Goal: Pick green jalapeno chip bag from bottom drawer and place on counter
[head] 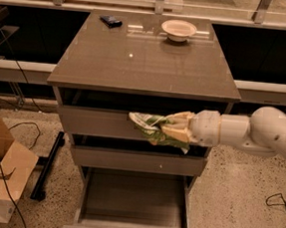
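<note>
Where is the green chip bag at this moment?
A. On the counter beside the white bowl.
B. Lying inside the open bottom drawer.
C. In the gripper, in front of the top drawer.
C: the gripper holds the green jalapeno chip bag before the top drawer front, below the counter.
</note>
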Controlling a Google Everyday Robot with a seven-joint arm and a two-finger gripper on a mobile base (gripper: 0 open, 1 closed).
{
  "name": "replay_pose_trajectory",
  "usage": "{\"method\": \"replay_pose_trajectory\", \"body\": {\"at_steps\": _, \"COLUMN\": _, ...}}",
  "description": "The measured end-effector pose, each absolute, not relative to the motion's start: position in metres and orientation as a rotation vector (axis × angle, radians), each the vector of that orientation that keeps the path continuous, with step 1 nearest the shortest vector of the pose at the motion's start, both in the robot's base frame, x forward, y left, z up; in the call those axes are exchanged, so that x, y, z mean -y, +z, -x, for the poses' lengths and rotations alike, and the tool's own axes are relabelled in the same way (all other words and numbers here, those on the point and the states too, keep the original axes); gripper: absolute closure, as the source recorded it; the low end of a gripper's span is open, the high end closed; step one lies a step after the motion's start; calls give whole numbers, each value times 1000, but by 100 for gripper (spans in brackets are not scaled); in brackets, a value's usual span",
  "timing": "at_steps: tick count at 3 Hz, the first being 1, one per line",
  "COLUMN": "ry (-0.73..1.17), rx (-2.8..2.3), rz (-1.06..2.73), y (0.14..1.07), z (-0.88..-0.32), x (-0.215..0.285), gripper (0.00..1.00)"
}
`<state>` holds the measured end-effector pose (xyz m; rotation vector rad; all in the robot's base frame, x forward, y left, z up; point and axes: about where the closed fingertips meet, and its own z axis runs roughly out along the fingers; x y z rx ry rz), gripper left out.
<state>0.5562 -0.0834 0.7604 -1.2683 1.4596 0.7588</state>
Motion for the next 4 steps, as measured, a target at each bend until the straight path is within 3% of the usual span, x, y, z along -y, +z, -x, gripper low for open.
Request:
{"method": "replay_pose_trajectory", "body": {"at_steps": 1, "ry": 582, "rx": -1409, "rz": 1314, "y": 856, "z": -584, "x": 85, "gripper": 100}}
{"method": "replay_pose_trajectory", "body": {"at_steps": 3, "ry": 503, "rx": -1401, "rz": 1331, "y": 874, "z": -593, "x": 87, "gripper": 100}}
{"method": "replay_pose_trajectory", "body": {"at_steps": 4, "ry": 361, "rx": -1340, "rz": 1394, "y": 918, "z": -611, "x": 88, "gripper": 100}}
